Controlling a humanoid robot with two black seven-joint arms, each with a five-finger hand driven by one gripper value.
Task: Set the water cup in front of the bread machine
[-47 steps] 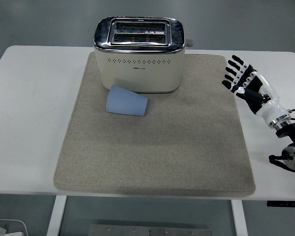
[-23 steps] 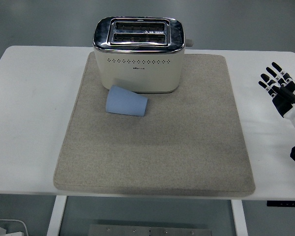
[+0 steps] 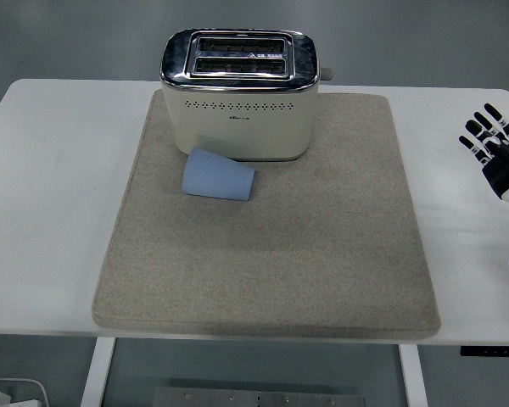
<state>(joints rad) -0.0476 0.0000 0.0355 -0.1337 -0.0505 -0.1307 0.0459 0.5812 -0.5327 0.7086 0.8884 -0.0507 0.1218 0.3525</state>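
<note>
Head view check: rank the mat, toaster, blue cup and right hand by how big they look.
1. Mat, by far the largest.
2. Toaster.
3. Blue cup, lying on its side.
4. Right hand, though the frame edge cuts it off, so cup versus hand is unsure.

We log the mat (image 3: 322,254) bare right of and below the tipped cup (image 3: 218,175); only the toaster (image 3: 237,93) blocks behind it.

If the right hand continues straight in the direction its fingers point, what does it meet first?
Probably nothing: the right hand points up and slightly left, over the bare white table toward its far edge. Depth is unclear.
</note>
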